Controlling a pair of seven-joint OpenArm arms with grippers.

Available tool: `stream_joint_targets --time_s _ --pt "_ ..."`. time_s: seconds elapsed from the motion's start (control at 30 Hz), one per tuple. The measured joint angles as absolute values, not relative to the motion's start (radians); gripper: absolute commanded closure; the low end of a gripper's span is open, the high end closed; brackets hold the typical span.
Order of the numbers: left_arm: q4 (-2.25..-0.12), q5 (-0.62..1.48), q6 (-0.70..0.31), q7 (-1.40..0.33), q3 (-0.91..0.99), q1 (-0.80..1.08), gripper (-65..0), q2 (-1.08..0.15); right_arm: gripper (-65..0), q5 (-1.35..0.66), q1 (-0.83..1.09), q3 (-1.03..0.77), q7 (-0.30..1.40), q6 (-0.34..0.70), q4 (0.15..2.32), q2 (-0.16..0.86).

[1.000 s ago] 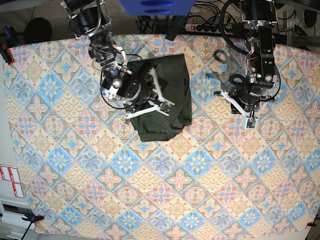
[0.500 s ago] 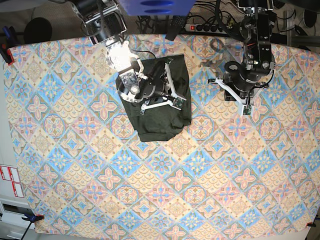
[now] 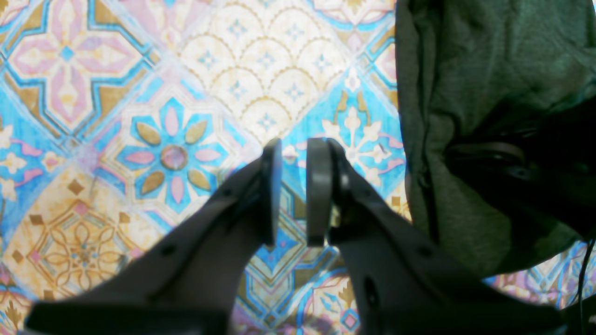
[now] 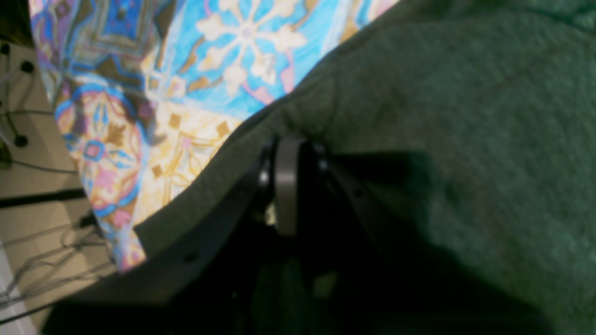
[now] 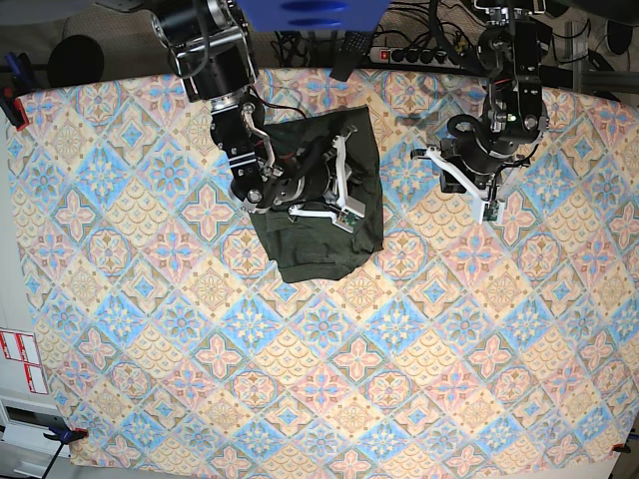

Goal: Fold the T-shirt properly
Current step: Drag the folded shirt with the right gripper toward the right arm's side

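t-shirt (image 5: pixel 324 200) folded on table (image 5: pixel 419 339) | right fingers (image 4: pixel 284 186) clenched, resting on its fabric | left fingers (image 3: pixel 319 190) slightly parted, empty, beside the shirt

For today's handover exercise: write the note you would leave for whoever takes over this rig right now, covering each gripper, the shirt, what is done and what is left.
Right gripper: shut, over the T-shirt; whether it pinches fabric cannot be told.
Left gripper: jaws a narrow gap apart, empty, above the patterned tablecloth beside the shirt's edge.
T-shirt: folded into a compact bundle near the far edge of the table, under the right arm.
Done: the shirt is already gathered into a folded stack.
Left: probably slide the folded shirt aside with the right gripper, then withdraw both arms.
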State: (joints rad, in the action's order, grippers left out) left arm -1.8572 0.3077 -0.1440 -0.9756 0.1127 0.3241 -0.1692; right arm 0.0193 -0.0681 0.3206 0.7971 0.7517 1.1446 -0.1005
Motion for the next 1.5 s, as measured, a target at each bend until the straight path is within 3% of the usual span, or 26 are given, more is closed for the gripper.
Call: stream_joint_targets --time_s 0.17,0.77,1.1,1.5 --pt "-1.857 0.308 -0.144 -0.976 0.111 0.324 -7.4 -0.168 -3.1 -0.01 -0.065 0.265 0.782 0.754 1.135 -0.096" --pt "-1.857 0.307 -0.143 -0.976 0.109 0.321 -7.4 -0.17 -3.3 -0.038 -0.113 0.121 0.755 0.764 1.137 0.061" --pt "-1.857 0.307 -0.144 -0.976 0.109 0.319 -7.4 -0.169 -3.3 0.047 -0.189 0.094 0.808 0.714 1.131 0.205" --pt "-1.857 0.307 -0.144 -0.976 0.109 0.319 -7.4 -0.169 -3.3 0.094 -0.25 0.096 0.863 0.703 1.116 0.227"
